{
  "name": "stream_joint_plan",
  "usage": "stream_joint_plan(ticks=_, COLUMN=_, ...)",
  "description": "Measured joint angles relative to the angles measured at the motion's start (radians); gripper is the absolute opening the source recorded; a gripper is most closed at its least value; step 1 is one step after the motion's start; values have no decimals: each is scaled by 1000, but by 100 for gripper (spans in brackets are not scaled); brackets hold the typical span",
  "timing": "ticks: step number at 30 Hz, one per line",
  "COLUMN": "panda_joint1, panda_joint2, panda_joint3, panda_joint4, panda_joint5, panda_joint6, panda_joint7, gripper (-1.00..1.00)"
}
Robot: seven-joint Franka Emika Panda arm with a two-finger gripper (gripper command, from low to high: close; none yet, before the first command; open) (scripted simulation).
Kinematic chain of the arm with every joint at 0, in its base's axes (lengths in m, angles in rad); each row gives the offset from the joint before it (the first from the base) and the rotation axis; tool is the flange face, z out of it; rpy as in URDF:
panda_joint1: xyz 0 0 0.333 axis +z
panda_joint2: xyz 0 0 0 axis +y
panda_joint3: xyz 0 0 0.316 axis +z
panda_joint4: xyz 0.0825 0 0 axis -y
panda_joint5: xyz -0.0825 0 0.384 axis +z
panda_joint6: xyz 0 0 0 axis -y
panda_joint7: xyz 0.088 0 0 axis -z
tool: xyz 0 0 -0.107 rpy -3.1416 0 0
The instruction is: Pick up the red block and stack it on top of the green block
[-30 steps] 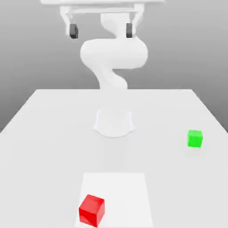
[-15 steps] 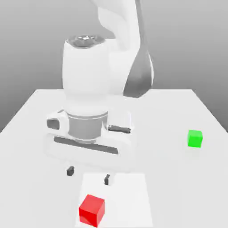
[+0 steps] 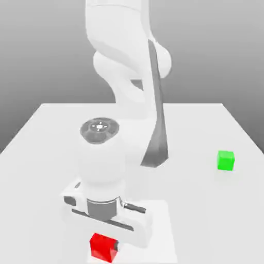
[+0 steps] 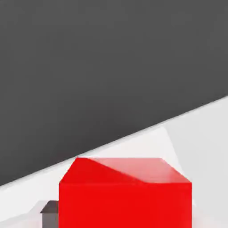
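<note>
1. Exterior view: The arm (image 3: 121,31) has come down over the red block (image 3: 103,248), and the fingers (image 3: 116,246) have closed on it. One dark fingertip sits against the block's side towards the exterior view's right; the hand (image 3: 108,221) hangs just above and behind. This changes the job from reaching to holding.
2. The red block is at the near left corner of the pale square (image 3: 159,232), towards the exterior view's left. Whether it is resting there or just clear of the surface (image 3: 198,216), I cannot tell.
3. The green block (image 3: 226,160) has stayed where it was, well apart towards the exterior view's right and farther back, with its top bare. It looks ready to take the other block.
4. Hand view: The red block lies between the fingers, with a dark pad right beside one face. The grip looks square to the block, so it should carry level.
5. For the task, the grasp seems made but the stacking is all ahead. Next comes a straight lift, then a move across above the green block's height. A low path could knock it, and an off-centre release could tip the stack.
</note>
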Motion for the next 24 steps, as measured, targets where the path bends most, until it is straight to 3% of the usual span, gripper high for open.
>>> stream_joint_plan(ticks=3, panda_joint1=4, panda_joint2=-101, panda_joint3=4, panda_joint4=-18, panda_joint5=2, panda_joint6=-83, panda_joint7=-1, gripper=-100)
stream_joint_plan(ticks=8, panda_joint1=118, panda_joint2=-204, panda_joint3=141, panda_joint4=-91, panda_joint5=42, panda_joint6=-108, panda_joint7=-15, gripper=-100)
stream_joint_plan(ticks=24, panda_joint1=701, panda_joint2=-498, panda_joint3=476, panda_joint4=-349, panda_joint5=249, panda_joint6=-132, panda_joint7=-111, gripper=-100)
